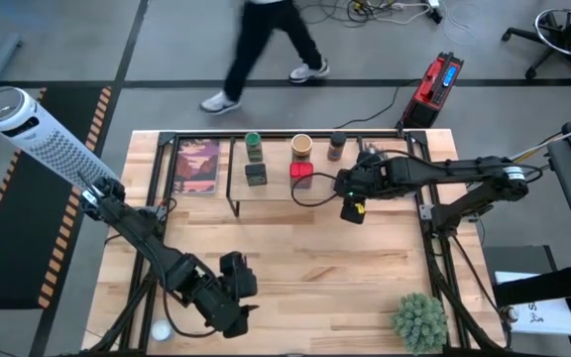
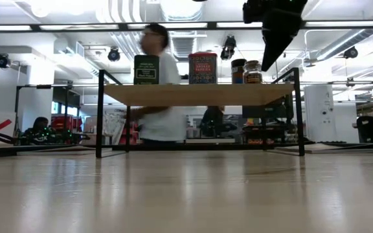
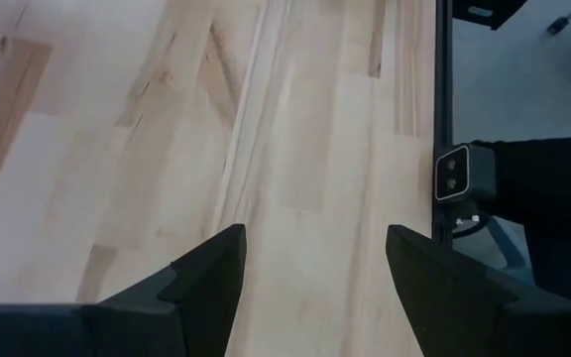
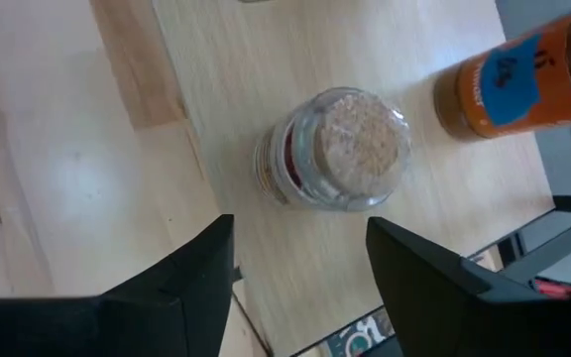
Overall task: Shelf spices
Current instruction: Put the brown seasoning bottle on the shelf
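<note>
In the high view, the right gripper (image 1: 351, 190) is seen over the right end of the shelf (image 1: 276, 194), and five spices can be counted to its left and beyond it: green jar (image 1: 253, 142), black box (image 1: 256, 174), tan jar (image 1: 301, 146), red tin (image 1: 301, 171) and brown bottle (image 1: 337, 146). The sixth is hidden under the arm. One card (image 1: 198, 166), one plant (image 1: 419, 317) and a passing person (image 1: 266, 45) are also seen. The left gripper (image 1: 234, 293) waits well apart, over bare table. In the low view, the clear jar (image 2: 252, 71) stands on the shelf just below the right gripper, touching or nearly touching the bottle. In the left wrist view, the left fingers (image 3: 206, 273) are spread with nothing between them. In the right wrist view, the right fingers (image 4: 201, 263) are parted and empty, and the clear jar is just ahead of them, upright, with the bottle beside it. All six spices are judged shelved. From here, the jar could be clipped by a finger on retreat and tipped into the bottle, or the bottle pushed off the nearby shelf edge.
</note>
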{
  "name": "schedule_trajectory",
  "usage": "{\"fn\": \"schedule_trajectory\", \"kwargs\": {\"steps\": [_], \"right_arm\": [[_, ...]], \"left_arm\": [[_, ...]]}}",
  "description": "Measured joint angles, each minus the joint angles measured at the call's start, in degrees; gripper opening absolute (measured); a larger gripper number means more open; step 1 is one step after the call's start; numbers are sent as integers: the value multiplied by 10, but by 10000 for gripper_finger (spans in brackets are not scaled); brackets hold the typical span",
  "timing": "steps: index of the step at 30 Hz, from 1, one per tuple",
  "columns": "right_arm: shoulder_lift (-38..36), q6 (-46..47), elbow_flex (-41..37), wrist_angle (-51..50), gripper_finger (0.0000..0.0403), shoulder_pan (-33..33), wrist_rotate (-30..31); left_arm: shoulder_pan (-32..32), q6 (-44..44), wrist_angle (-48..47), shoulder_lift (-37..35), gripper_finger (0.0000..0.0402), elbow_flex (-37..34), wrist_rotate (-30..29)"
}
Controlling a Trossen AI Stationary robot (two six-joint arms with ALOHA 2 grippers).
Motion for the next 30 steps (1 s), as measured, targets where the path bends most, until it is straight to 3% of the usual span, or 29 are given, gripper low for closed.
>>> {"fn": "schedule_trajectory", "kwargs": {"steps": [11, 30], "right_arm": [[0, 40, -3, 15, 204, -14, 26], [2, 26, -4, 38, 207, -54, 31]], "left_arm": [[-2, -1, 2, 0, 233, 0, 0], [-2, 1, 3, 0, 233, 0, 0]]}}
